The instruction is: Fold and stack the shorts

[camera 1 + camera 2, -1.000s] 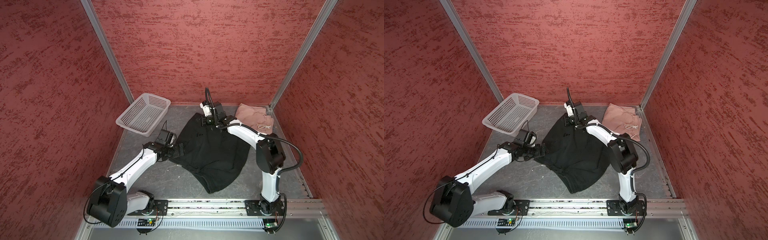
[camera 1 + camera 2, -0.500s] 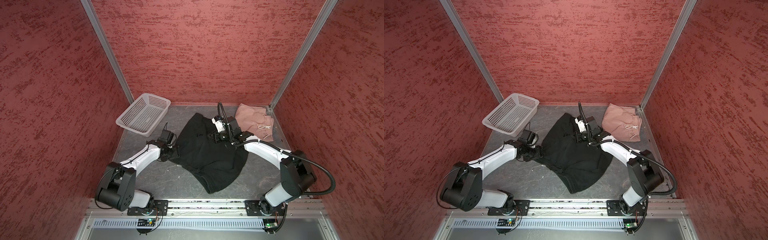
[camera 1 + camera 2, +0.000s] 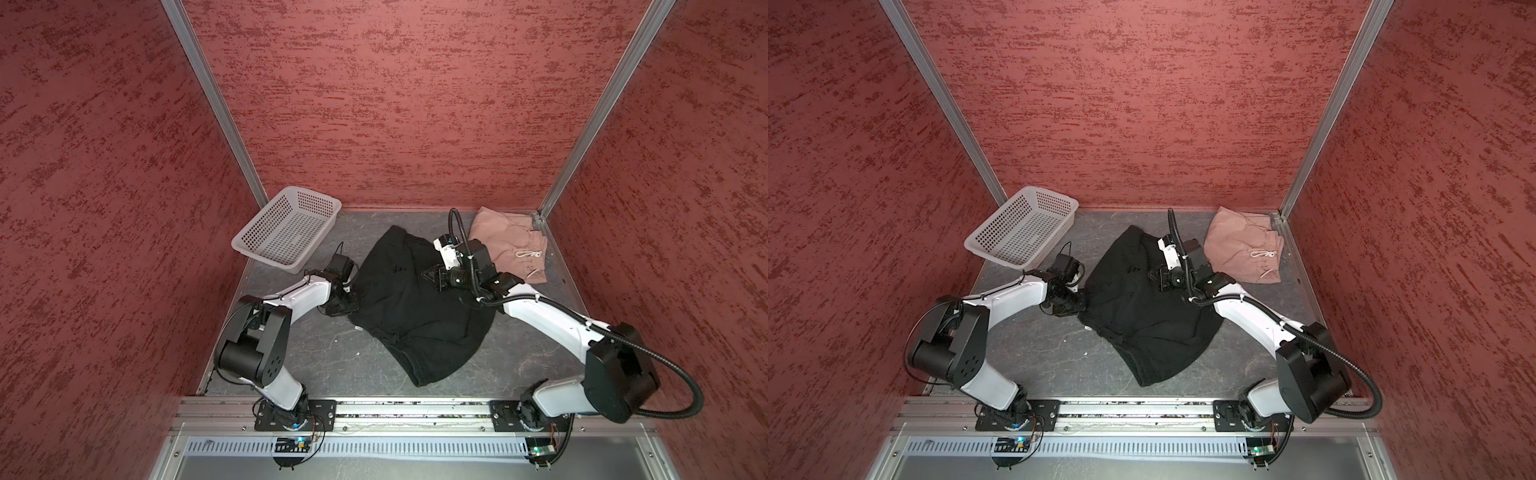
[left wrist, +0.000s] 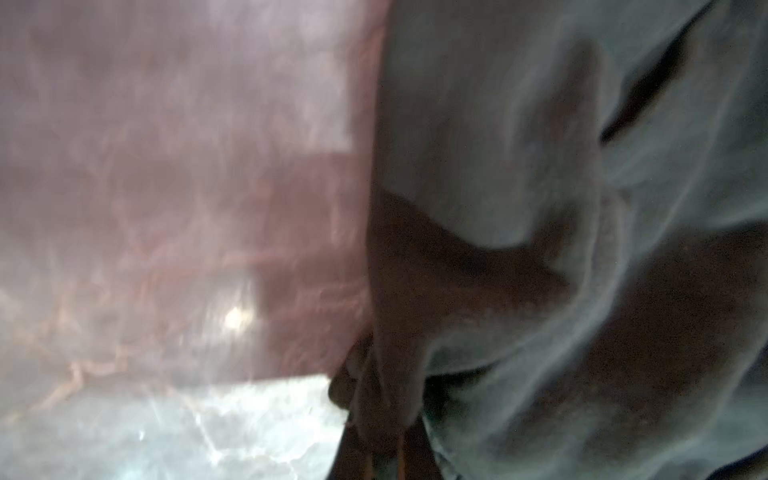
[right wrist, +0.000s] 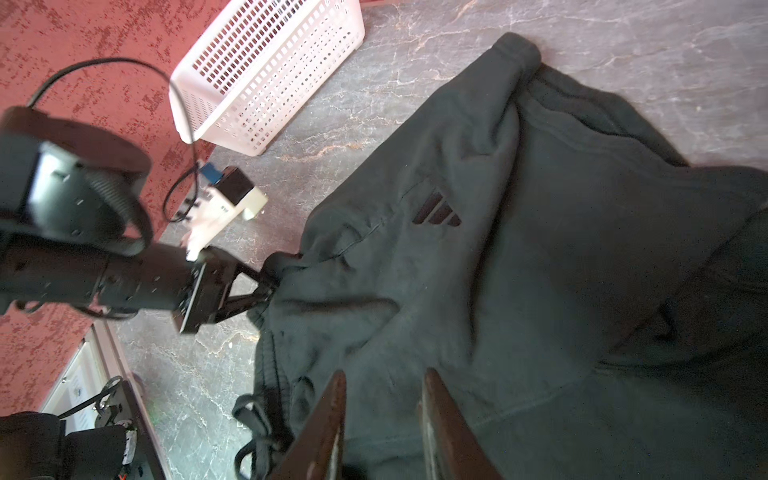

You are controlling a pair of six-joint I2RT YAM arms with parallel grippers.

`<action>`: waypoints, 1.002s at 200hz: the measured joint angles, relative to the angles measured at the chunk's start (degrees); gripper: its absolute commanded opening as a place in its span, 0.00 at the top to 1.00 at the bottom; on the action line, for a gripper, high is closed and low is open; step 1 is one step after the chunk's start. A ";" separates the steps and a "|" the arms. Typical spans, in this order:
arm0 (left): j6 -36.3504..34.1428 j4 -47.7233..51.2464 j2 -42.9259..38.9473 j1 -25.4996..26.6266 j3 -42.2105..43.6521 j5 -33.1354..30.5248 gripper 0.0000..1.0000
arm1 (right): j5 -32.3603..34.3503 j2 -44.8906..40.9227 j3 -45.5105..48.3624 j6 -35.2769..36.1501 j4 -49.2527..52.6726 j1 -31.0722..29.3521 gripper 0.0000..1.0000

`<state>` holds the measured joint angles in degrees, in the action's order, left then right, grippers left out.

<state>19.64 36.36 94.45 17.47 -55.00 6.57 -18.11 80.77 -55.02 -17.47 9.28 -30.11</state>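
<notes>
Inspecting the black shorts (image 3: 415,307), I found them spread crumpled on the middle of the table (image 3: 332,365), with the pink shorts (image 3: 509,249) lying in the far right corner. I noted the left gripper (image 5: 271,286) clamped together on the black shorts' left edge, and the right gripper (image 5: 384,374) over their middle, jaws apart. A white basket (image 3: 274,255) stood at the far left.
</notes>
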 measured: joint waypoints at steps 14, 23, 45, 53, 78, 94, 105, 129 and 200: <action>-2.32 1.79 3.91 -0.87 -5.51 -2.34 1.00 | 0.33 -1.05 0.28 -0.20 0.22 0.00 0.67; -4.04 3.10 6.69 -1.68 -9.90 -4.35 1.00 | 0.55 -1.57 0.55 -0.31 0.48 0.00 0.67; -8.81 5.16 13.90 -3.96 -21.68 -10.21 1.00 | 2.16 -2.27 1.97 -1.03 1.79 0.00 0.67; -10.51 5.90 16.76 -4.81 -26.43 -12.00 1.00 | 2.95 -2.29 2.69 -1.38 2.60 0.00 0.67; -15.34 6.56 24.46 -6.40 -38.77 -16.76 0.75 | 5.75 -2.36 6.47 -2.99 5.95 0.00 0.65; -17.75 6.95 28.04 -6.80 -44.33 -19.06 0.00 | 7.39 -2.82 9.31 -4.04 8.59 0.00 0.63; -18.51 7.63 29.40 -6.80 -47.21 -19.50 0.01 | 8.46 -3.30 10.80 -4.61 10.56 -0.02 0.60; -19.06 8.96 28.13 -6.25 -49.00 -18.99 0.01 | 11.08 -5.46 12.59 -6.14 13.62 0.00 0.43; -9.99 3.58 -11.13 -4.11 -13.14 -2.12 0.00 | 16.76 -2.60 9.44 -5.62 12.98 13.84 0.36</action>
<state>9.65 39.94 83.33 13.37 -68.14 4.45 -1.34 78.17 -45.58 -23.09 22.26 -16.27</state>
